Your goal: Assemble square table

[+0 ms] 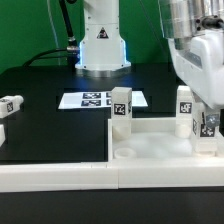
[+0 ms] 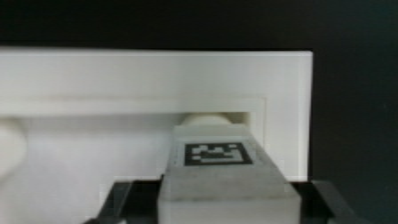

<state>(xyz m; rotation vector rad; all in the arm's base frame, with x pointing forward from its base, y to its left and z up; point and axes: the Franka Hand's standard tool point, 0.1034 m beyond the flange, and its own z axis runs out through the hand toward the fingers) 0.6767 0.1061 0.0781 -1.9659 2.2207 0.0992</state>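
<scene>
Gripping a short white tagged plastic leg, jaws closed on its sides, two-finger gripper hangs over large white square tray-like plastic tabletop, near side, the exterior view's right; hazard: leg entering a round corner socket off-centre, likely jamming or cross-threading.

No words, brands or numbers can be read, only black-white square marker tags.

Exterior view:
- The marker board, flat on the worktop just 11 o'clock of centre, carries several tags.
- The centre leg has one tag on the side facing the camera.
- The left leg at 9 o'clock has two tags.
- The right leg at 3 o'clock has one tag.
- The held leg, just 4 o'clock of the right leg, has two tags.

Wrist view: a tag on the held leg shows large but blurred, between the fingers of the tool.
</scene>
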